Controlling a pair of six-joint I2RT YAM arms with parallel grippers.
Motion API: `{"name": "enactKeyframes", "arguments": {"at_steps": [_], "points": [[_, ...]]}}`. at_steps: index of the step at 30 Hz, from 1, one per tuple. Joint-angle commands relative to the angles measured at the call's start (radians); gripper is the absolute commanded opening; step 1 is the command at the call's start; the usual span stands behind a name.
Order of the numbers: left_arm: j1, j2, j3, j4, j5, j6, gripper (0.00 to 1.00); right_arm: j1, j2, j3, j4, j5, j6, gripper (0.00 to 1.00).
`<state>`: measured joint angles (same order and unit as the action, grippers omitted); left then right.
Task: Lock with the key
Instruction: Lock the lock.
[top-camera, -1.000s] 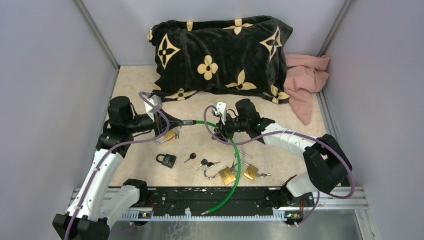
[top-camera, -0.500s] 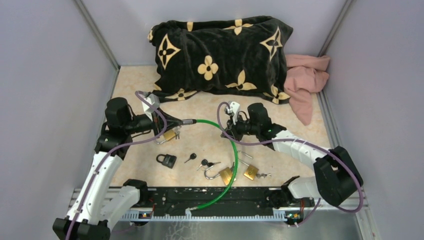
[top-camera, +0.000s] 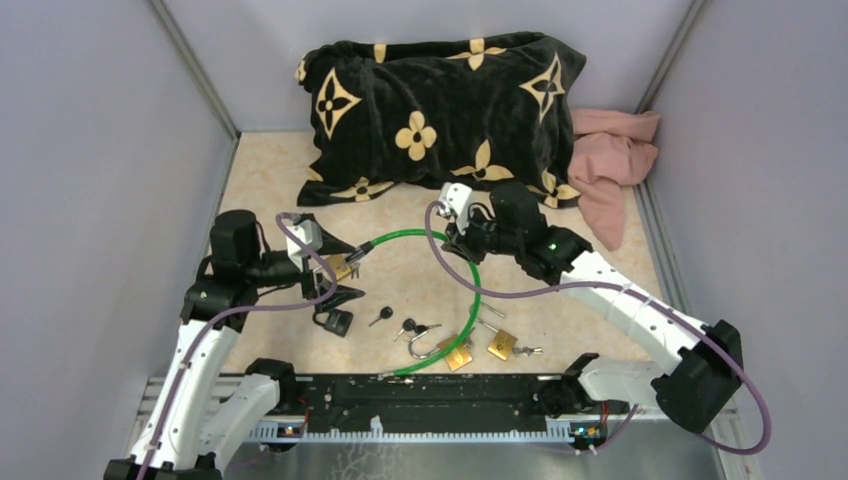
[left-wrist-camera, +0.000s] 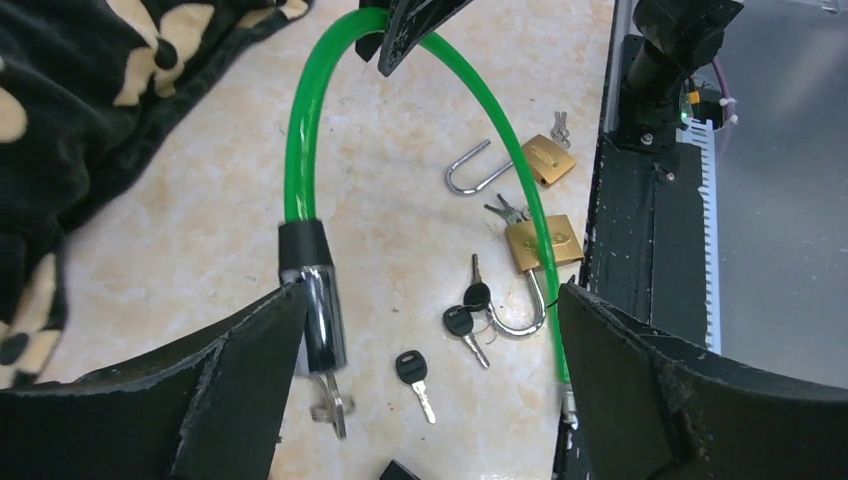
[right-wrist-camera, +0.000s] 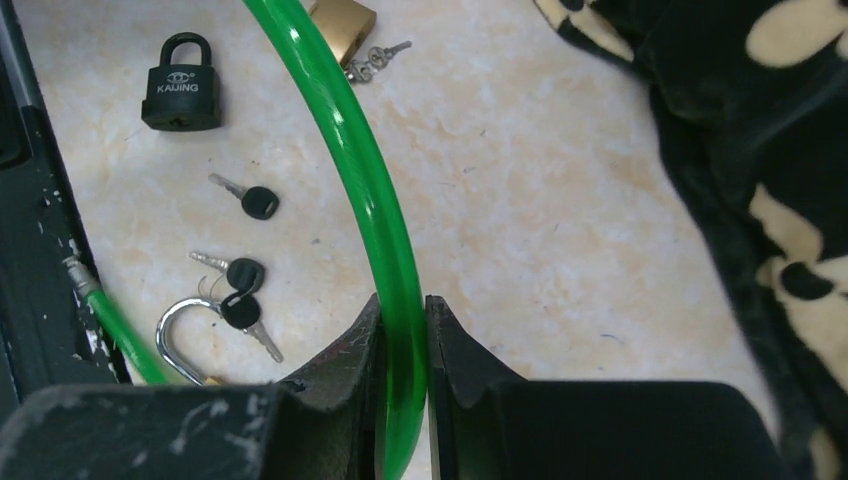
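1. Left jaws: spread wide, gripping nothing; lock barrel (left-wrist-camera: 320, 310) between them, beside one finger.
2. Key (left-wrist-camera: 330, 405): loose on the table.
3. Green cable (left-wrist-camera: 300, 130): arched from barrel toward right arm.
4. Right jaws: narrow, clamped on cable.

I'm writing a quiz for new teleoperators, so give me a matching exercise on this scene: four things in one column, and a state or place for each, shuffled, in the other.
Things
1. green plastic-coated cable
2. small black padlock
3. left end effector
4. crumpled pink cloth

States or places
A. jaws wide open
B. at the far right, beside the black flower-patterned pillow
C. clamped in the shut right end effector
D. lying flat on the beige tabletop, shackle closed

Pairs: 1-C, 2-D, 3-A, 4-B
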<state>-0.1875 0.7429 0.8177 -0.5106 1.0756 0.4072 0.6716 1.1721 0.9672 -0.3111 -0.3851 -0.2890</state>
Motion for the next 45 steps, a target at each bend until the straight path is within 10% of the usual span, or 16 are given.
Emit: {"name": "enactKeyframes", "arguments": {"at_steps": [1,20,29,34,41,45], "points": [[-0.004,0.01,0.156,-0.226,0.027,0.204,0.99,0.108,-0.011,0.197,-0.174,0.184,-0.177,0.0],[-0.129,0.207,0.226,-0.074,-0.194,-0.017,0.76,0.358,0.105,0.518,-0.222,0.353,-0.625,0.0],[-0.145,0.187,0.144,-0.034,-0.101,-0.05,0.03,0.385,0.191,0.599,-0.214,0.282,-0.664,0.0],[-0.145,0.104,0.009,0.151,-0.126,-0.219,0.0,0.384,0.223,0.539,-0.115,0.259,-0.562,0.01],[-0.06,-0.033,-0.211,0.649,-0.165,-0.619,0.0,0.284,0.153,0.267,0.159,0.205,-0.167,0.97],[-0.04,-0.073,-0.299,0.78,-0.17,-0.708,0.0,0.163,0.035,0.071,0.285,0.107,0.062,0.98]]}}
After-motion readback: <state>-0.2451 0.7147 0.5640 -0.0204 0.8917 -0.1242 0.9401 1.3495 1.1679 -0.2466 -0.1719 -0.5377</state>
